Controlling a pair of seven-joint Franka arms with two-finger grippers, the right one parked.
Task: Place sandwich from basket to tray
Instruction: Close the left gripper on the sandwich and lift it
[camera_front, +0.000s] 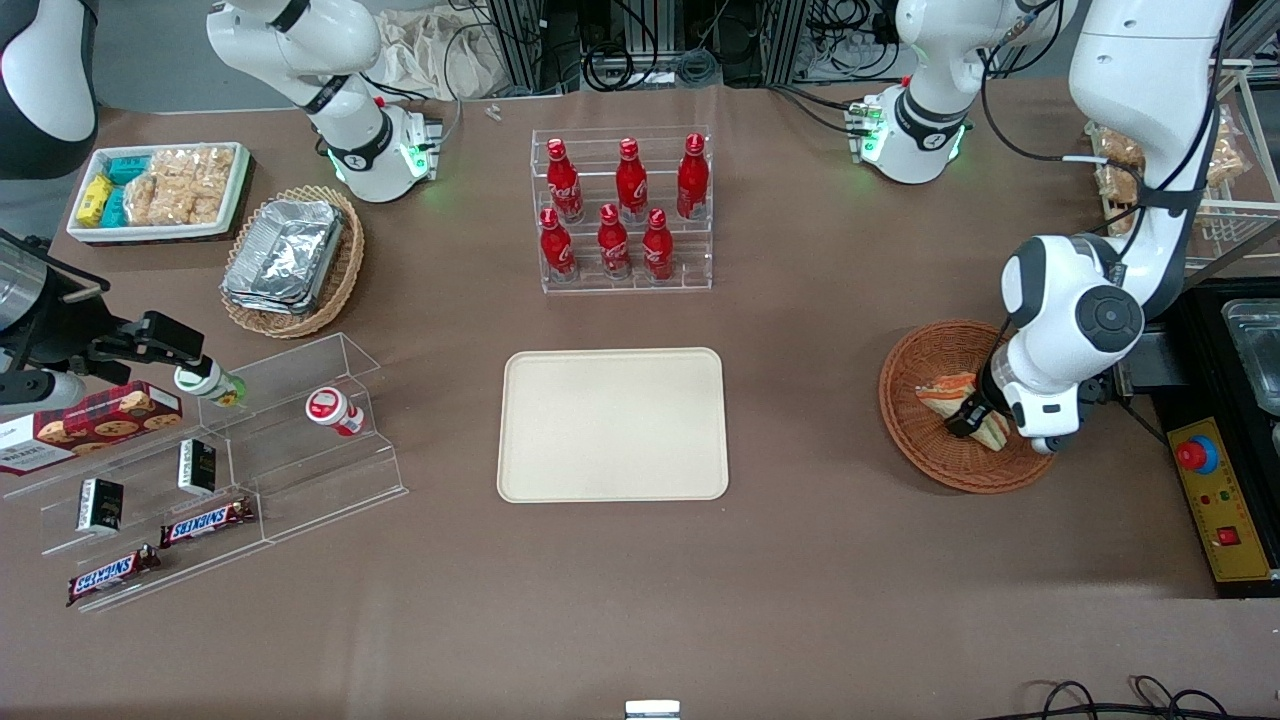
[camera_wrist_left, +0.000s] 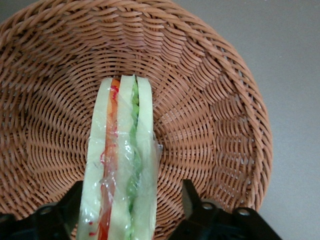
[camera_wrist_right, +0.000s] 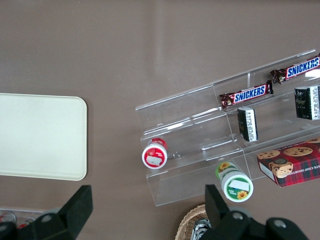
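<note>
Evidently, the sandwich (camera_wrist_left: 120, 165) is straddled edge-up inside the basket (camera_wrist_left: 215, 115) by the gripper (camera_wrist_left: 132, 210), spread wide for clamping.

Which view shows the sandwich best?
Left wrist view: the sandwich fills it, layers visible, between the open claw fingers in the basket. Front view shows it partly hidden by the arm. Right wrist view: none.

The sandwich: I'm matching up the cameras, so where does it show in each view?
Front view: the plastic-wrapped triangular white-bread sandwich lies in the round reddish-brown wicker basket, partly under the left arm.
Left wrist view: the sandwich stands on edge in the basket, between the open pincer's fingers.
Right wrist view: not in it.
Shared landmark: the basket.
</note>
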